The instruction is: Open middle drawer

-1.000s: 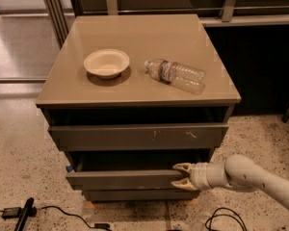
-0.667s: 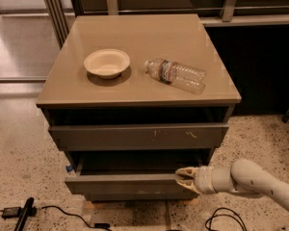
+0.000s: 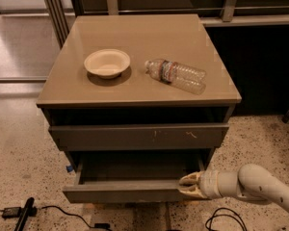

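The middle drawer (image 3: 130, 190) of the grey cabinet is pulled out, and its grey box interior (image 3: 135, 166) shows. My gripper (image 3: 187, 185) is at the right end of the drawer's front, with one pale finger above its top edge and one below. The white arm (image 3: 260, 186) comes in from the lower right. The top drawer (image 3: 135, 136), with pale scratch marks, is closed above it. The lowest drawer is hidden under the open one.
On the tan cabinet top (image 3: 139, 37) lie a beige bowl (image 3: 107, 63) and a clear plastic bottle (image 3: 176, 75) on its side. Cables (image 3: 48, 210) and a black object (image 3: 24, 214) lie on the speckled floor at lower left. A metal frame (image 3: 53, 8) stands behind.
The middle drawer has slid further out toward the camera, with my gripper moving along at its right end. More of the drawer's interior shows now.
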`<state>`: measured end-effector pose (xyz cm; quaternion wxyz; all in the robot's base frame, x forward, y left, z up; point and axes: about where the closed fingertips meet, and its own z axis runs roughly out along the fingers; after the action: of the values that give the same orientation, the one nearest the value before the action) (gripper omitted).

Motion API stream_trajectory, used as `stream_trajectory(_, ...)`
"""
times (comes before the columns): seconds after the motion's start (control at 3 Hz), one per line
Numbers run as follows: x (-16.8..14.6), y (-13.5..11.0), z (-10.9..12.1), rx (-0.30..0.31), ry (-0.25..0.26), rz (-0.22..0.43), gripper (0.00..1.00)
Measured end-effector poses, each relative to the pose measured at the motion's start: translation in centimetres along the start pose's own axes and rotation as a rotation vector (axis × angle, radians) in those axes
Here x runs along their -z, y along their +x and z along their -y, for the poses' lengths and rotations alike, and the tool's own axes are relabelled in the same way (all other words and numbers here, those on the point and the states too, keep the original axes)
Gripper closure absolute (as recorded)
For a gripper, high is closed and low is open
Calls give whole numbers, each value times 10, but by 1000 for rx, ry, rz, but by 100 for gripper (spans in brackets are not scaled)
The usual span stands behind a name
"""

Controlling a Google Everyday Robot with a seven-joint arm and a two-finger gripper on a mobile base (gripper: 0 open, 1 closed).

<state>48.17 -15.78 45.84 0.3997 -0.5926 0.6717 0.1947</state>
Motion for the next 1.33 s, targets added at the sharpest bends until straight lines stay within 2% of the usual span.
stream_trajectory(0.33, 0, 0, 0, 0, 0, 0, 55)
stream_trajectory(1.0, -1, 4, -3, -8, -4, -3, 9)
stream_trajectory(1.33, -2, 9, -8, -22, -7, -8, 0)
